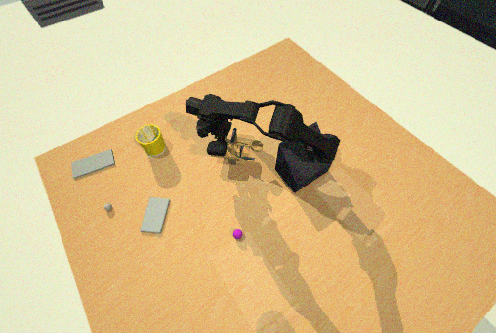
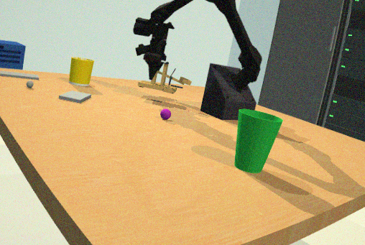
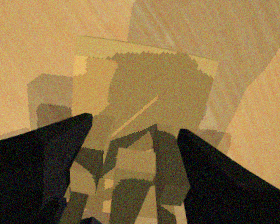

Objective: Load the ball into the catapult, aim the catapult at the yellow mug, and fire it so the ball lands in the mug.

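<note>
My gripper [image 2: 151,77] [image 3: 135,129] points down and is shut on the wooden catapult [image 1: 257,145] [image 2: 164,75] [image 3: 156,85]. It holds the catapult a little above the table, with a shadow below it. The catapult's throwing arm and cup point toward the robot's base. In the top view the arm hides part of the catapult and the fingertips. The purple ball [image 1: 237,234] [image 2: 165,114] lies on the table, apart from the catapult. The yellow mug [image 1: 153,145] [image 2: 81,72] stands upright on the table, beyond the gripper from the robot's base.
A green cup [image 2: 256,143] stands near the table edge in the exterior view. Two flat grey plates [image 1: 94,164] [image 1: 155,216] and a small grey ball [image 1: 108,207] [image 2: 29,84] lie on the mug's side of the table. The robot's black base [image 1: 303,167] [image 2: 224,94] stands beside the catapult.
</note>
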Controlling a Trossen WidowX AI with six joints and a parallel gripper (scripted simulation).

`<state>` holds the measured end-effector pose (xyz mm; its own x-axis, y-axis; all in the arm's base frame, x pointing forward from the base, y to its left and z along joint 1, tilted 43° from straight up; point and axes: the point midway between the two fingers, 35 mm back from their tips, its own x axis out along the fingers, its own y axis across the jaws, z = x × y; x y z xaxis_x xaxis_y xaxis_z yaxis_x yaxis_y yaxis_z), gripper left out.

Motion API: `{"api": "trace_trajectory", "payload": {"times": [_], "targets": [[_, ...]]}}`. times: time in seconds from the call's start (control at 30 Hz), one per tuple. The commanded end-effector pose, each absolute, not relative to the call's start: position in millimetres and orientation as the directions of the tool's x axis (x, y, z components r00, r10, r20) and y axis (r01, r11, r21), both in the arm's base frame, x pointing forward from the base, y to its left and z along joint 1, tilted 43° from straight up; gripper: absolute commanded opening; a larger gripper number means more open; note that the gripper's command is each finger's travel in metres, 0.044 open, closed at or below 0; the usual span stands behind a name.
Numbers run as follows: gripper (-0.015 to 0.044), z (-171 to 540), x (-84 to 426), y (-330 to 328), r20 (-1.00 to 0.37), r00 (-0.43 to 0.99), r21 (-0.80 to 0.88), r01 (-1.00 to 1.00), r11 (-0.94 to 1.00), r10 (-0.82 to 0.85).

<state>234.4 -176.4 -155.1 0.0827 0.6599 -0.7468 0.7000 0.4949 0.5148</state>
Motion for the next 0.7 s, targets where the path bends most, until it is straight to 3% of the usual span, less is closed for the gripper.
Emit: {"api": "trace_trajectory", "payload": {"times": [0.0, 0.67], "targets": [[0.0, -159.8, 235.1, -173.9, -0.75, 0.081, 0.512, 0.7, 0.498, 0.657], [0.0, -184.1, 237.8, -151.8, -0.748, 0.083, 0.513, 0.701, 0.495, 0.659]]}}
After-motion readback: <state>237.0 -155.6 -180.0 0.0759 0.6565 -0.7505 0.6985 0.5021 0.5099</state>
